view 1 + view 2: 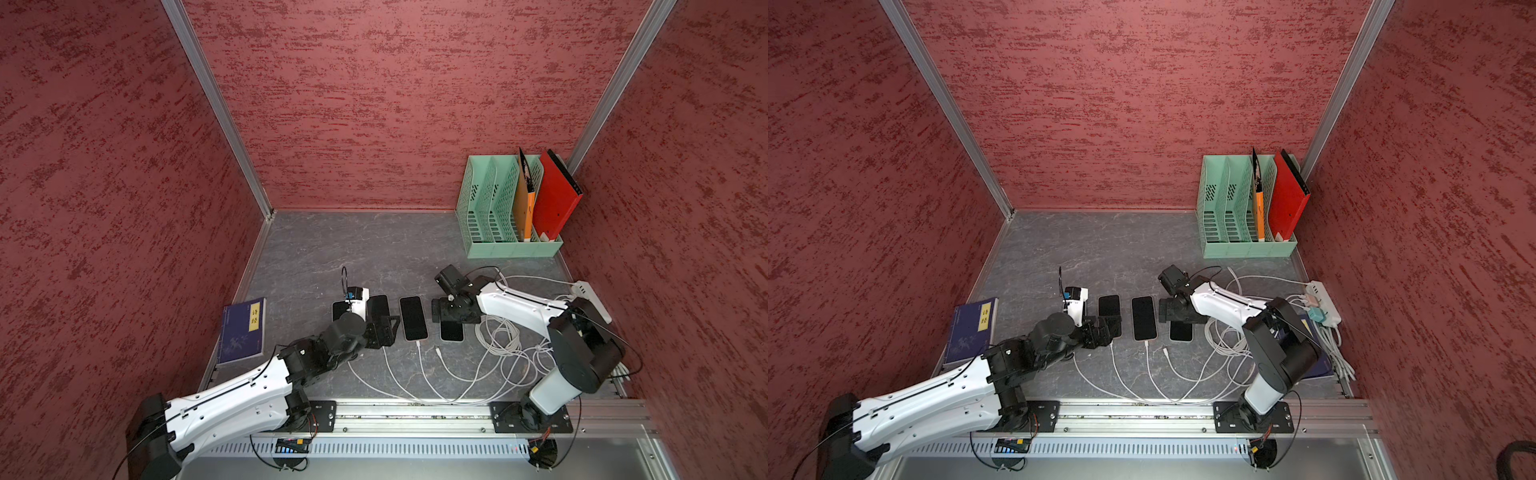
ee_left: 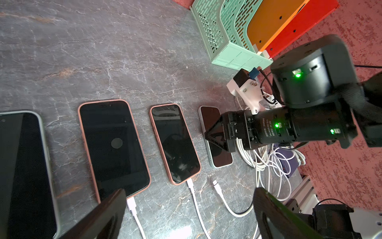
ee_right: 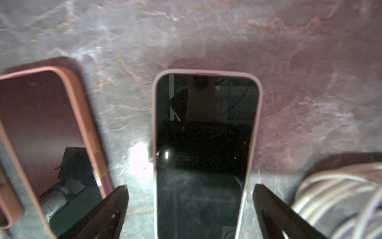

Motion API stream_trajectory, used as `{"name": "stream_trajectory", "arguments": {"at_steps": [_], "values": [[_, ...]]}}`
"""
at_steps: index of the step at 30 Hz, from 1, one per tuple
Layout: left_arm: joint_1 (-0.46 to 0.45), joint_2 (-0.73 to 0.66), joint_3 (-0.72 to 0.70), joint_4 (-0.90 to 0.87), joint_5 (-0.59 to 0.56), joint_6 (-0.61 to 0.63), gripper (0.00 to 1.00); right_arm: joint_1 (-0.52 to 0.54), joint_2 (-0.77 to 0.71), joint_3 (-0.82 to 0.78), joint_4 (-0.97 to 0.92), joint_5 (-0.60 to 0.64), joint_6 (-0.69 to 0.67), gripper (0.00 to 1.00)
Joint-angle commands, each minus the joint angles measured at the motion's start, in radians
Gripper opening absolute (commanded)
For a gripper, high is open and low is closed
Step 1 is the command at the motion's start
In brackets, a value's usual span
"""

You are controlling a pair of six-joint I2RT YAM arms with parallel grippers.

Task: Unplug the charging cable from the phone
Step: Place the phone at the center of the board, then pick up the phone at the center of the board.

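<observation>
We see the phone (image 3: 204, 144) lying between the spread fingers (image 3: 111, 207) of our right end effector (image 3: 190, 187), our left end effector (image 2: 190, 190) likewise spread; the book (image 1: 243, 330) reads 诗经.

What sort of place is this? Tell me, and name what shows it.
Probably a mock office desk inside a robot test booth: red panel walls enclose the tabletop, a green file rack holds folders, and phones lie in a row beside charging cables.
</observation>
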Motion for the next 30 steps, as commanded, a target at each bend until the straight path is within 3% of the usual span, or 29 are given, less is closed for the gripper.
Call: {"name": "stream_trajectory", "arguments": {"at_steps": [1,7,11,15,20,30], "values": [[0.009,0.009,-0.012,0.055,-0.008,0.011,1.00,0.040,-0.091,0.038,-0.064,0.137,0.047,0.99],[0.013,0.010,-0.027,0.048,-0.035,-0.010,1.00,0.124,-0.101,0.076,-0.178,0.357,0.130,0.98],[0.016,0.050,0.015,-0.015,-0.084,-0.037,1.00,0.142,-0.131,0.069,-0.162,0.383,0.163,0.98],[0.020,0.077,0.032,-0.031,-0.068,-0.062,1.00,0.141,-0.238,-0.004,-0.037,0.291,0.158,0.98],[0.054,0.088,0.035,-0.102,-0.046,-0.114,1.00,0.149,-0.203,0.036,0.027,0.087,0.123,0.98],[0.070,0.095,0.037,-0.125,-0.012,-0.094,0.97,0.195,-0.161,0.049,0.042,0.075,0.125,0.98]]}}
